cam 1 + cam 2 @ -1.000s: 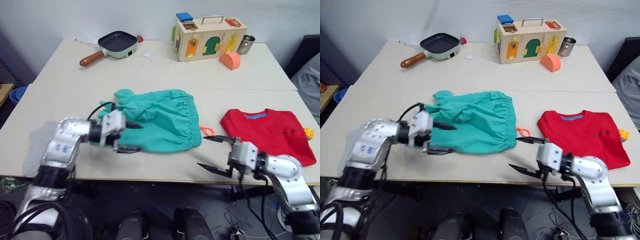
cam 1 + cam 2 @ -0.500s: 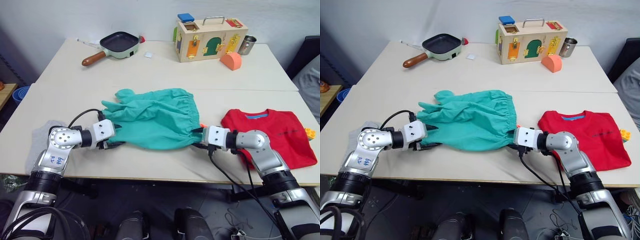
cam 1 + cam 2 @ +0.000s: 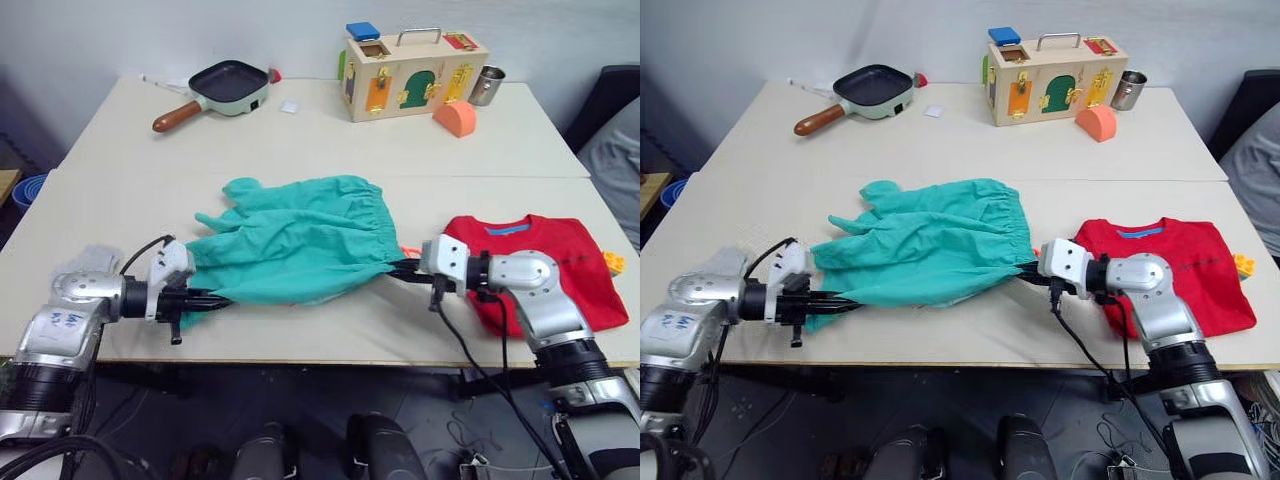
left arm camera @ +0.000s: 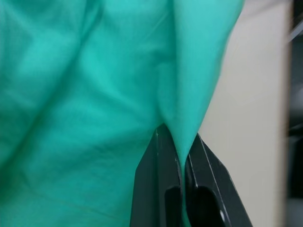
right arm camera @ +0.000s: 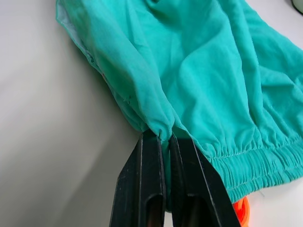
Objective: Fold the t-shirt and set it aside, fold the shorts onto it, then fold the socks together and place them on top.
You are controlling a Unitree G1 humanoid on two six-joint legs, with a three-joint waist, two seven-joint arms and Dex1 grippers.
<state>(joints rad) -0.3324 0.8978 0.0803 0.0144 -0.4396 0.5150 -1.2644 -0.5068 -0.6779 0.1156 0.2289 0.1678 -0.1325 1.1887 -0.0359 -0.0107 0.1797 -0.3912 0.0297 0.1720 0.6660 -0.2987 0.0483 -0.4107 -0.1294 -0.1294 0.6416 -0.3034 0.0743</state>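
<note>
The teal-green shorts (image 3: 295, 235) lie spread across the middle of the table, with the orange drawstring (image 5: 241, 208) poking out by the gathered waistband on the right. My left gripper (image 3: 220, 297) is shut on the shorts' near-left corner, and the cloth is pinched between its fingers (image 4: 158, 175). My right gripper (image 3: 395, 268) is shut on the near-right corner next to the waistband (image 5: 255, 161). The red t-shirt (image 3: 565, 255) lies flat at the right, partly under my right forearm. A patch of light grey cloth (image 3: 95, 257), apparently the socks, shows beside my left forearm.
At the back stand a frying pan (image 3: 225, 83), a wooden latch box (image 3: 412, 65), a metal cup (image 3: 487, 85) and an orange block (image 3: 455, 118). A small yellow piece (image 3: 615, 262) lies by the t-shirt. The table's front edge runs close below both grippers.
Both grippers went from wide open to shut on the shorts' near corners. The left one has drawn its corner toward the near left, stretching the cloth. The camera shifted slightly.
</note>
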